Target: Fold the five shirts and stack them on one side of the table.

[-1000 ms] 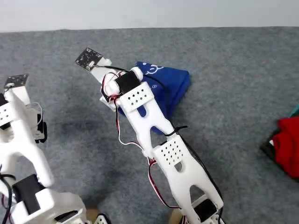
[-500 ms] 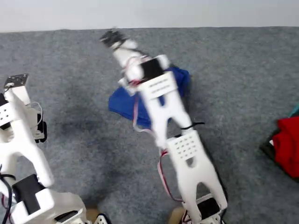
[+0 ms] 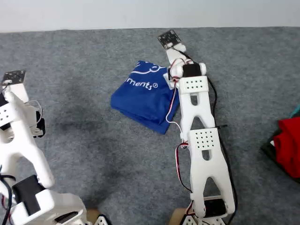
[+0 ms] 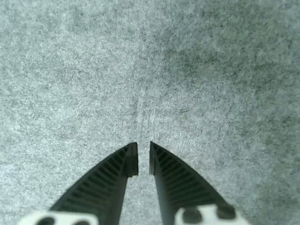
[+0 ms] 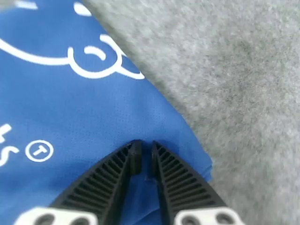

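The grey carpeted table has plenty of bare ground: a broad stretch on the left, and another strip on the right before the red garment bunched at the view's border. The far edge runs along the white wall, well apart from everything.

The right arm has just swung across. A second ago it leaned over to the left side of the blue shirt; now it stands along the shirt's right edge, wrist over that side. The left arm has stayed parked at the left.

The blue shirt now lies mid-table as a compact folded packet, print upward, where before it was half hidden under the arm. I'd judge this one near enough folded and due to go to a side; the red one looks unfolded.

The right gripper hangs over the blue cloth close to its border, fingers drawn to a slit, no fabric visibly caught. The left gripper is likewise closed, over bare carpet.
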